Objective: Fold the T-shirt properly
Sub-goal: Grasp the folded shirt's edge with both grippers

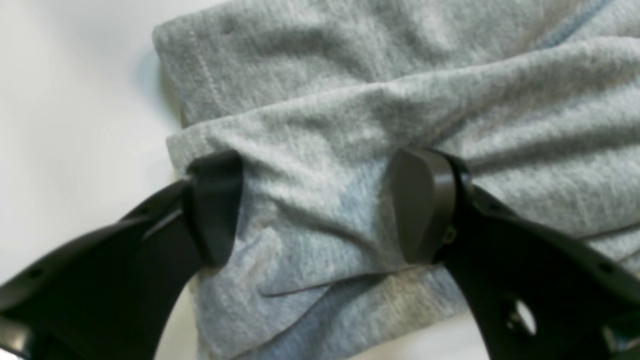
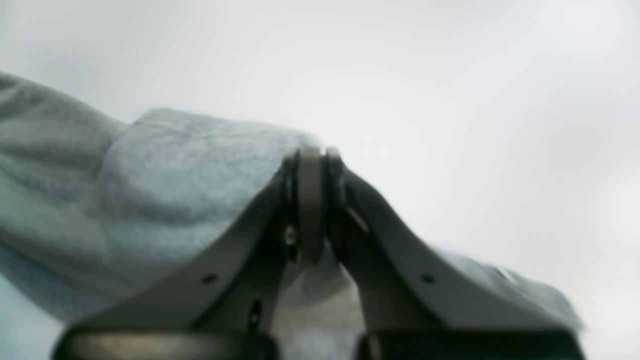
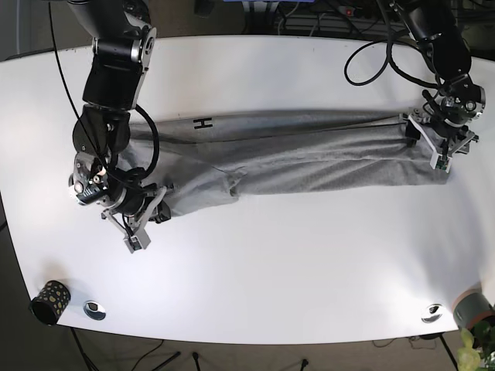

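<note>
Black fingers [image 1: 422,205] of the left gripper [image 1: 320,207] stand wide apart, pressed down on the grey shirt [image 1: 380,125] with a bunched fold of cloth lying between them but not pinched. Beyond the fingertips a stitched hem edge runs across the upper layer, and white table [image 1: 65,125] shows off to the side of the far finger. The right gripper [image 2: 312,200] has its fingers drawn tight together, with a thin edge of the shirt [image 2: 165,200] clamped between them; cloth drapes away to one side of it and hangs below. From the base view, the shirt [image 3: 309,151] lies stretched in a long, narrow band across the table [image 3: 271,263], running from the right gripper [image 3: 147,212] at one end to the left gripper [image 3: 429,143] at the other. A small black letter H [image 3: 203,123] sits on the cloth, nearer the right gripper.
</note>
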